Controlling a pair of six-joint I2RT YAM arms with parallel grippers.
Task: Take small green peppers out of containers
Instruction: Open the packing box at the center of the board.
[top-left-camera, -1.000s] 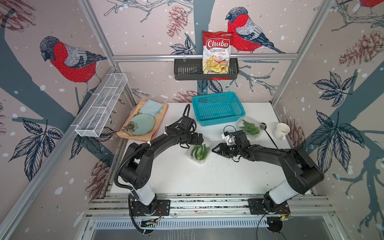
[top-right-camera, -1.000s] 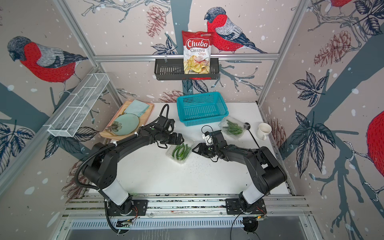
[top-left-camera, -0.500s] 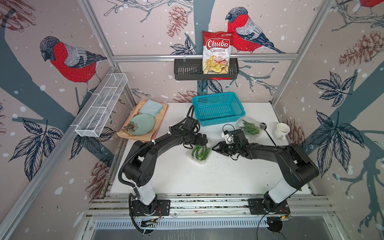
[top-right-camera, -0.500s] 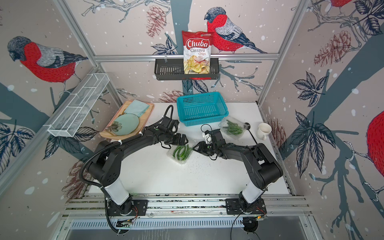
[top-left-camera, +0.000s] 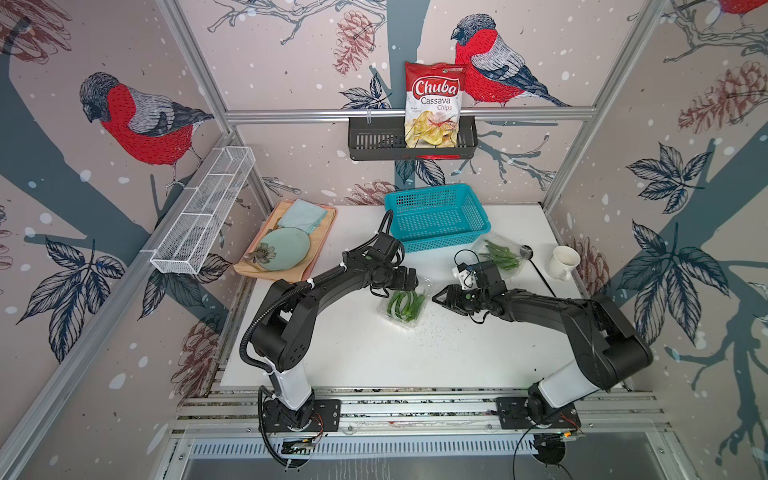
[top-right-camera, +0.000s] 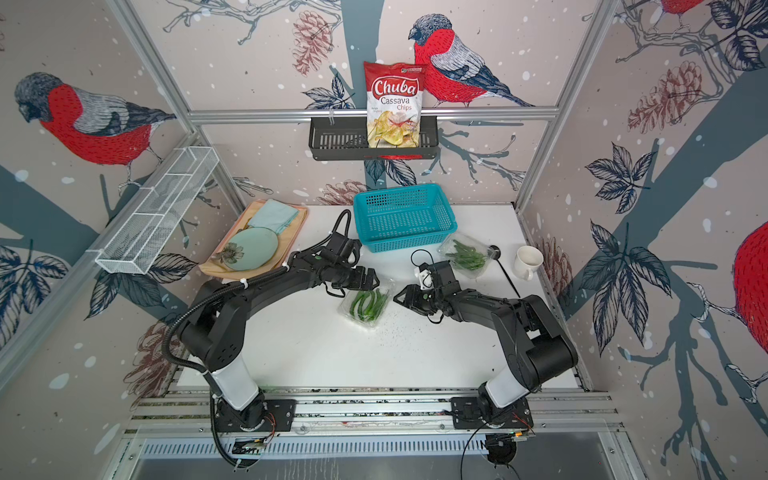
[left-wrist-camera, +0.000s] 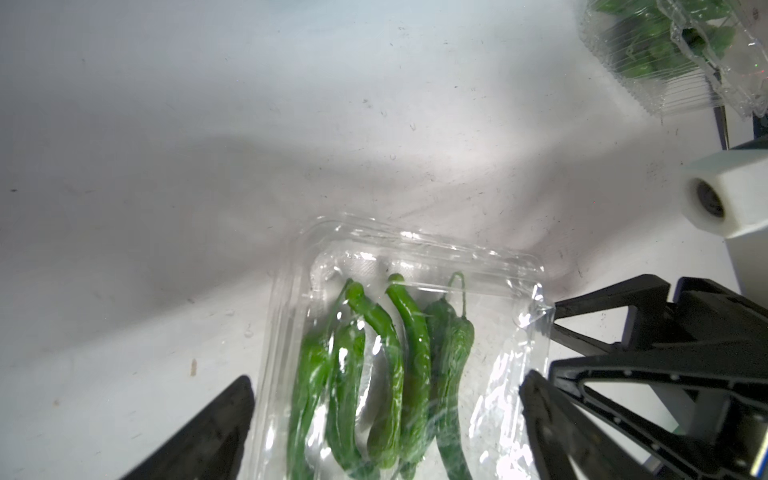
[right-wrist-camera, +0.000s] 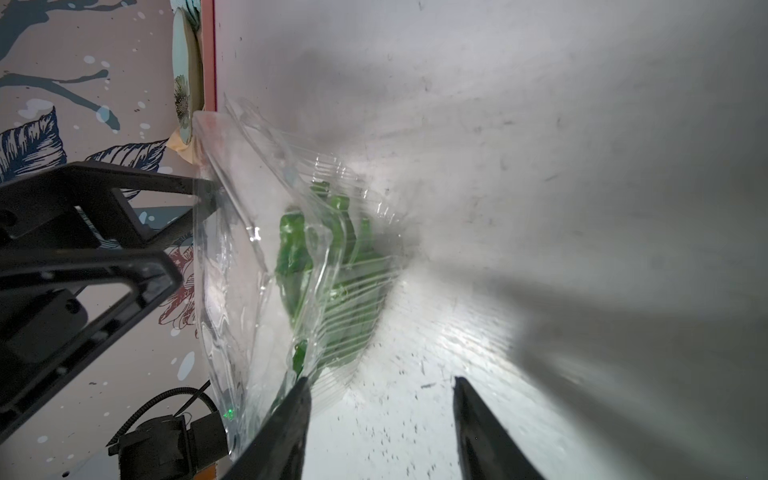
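Note:
A clear clamshell container (top-left-camera: 417, 324) (top-right-camera: 376, 323) lies mid-table with several small green peppers (top-left-camera: 404, 304) (left-wrist-camera: 409, 332) inside. Its lid (right-wrist-camera: 232, 232) is partly lifted. My left gripper (top-left-camera: 410, 279) (left-wrist-camera: 384, 409) is open wide and straddles the container's far end, one finger on each side. My right gripper (top-left-camera: 433, 297) (right-wrist-camera: 380, 390) is open at the container's right edge, with only bare table between its fingers. One of its fingertips (left-wrist-camera: 556, 308) touches the lid's corner. A second container (top-left-camera: 509, 270) (left-wrist-camera: 681, 83) with peppers (top-right-camera: 465, 257) lies back right.
A teal basket (top-left-camera: 436, 216) stands behind the left gripper. A white mug (top-left-camera: 563, 262) is at the far right. An orange tray (top-left-camera: 320, 245) at the back left carries a green plate (top-left-camera: 282, 249) and a cloth (top-left-camera: 301, 214). A chips bag (top-left-camera: 434, 104) hangs in the black wall basket (top-left-camera: 374, 143).
My left gripper has moved right, from beside the container to over its far end. The right gripper has stayed at the container's right edge. The container has shifted slightly to the right.

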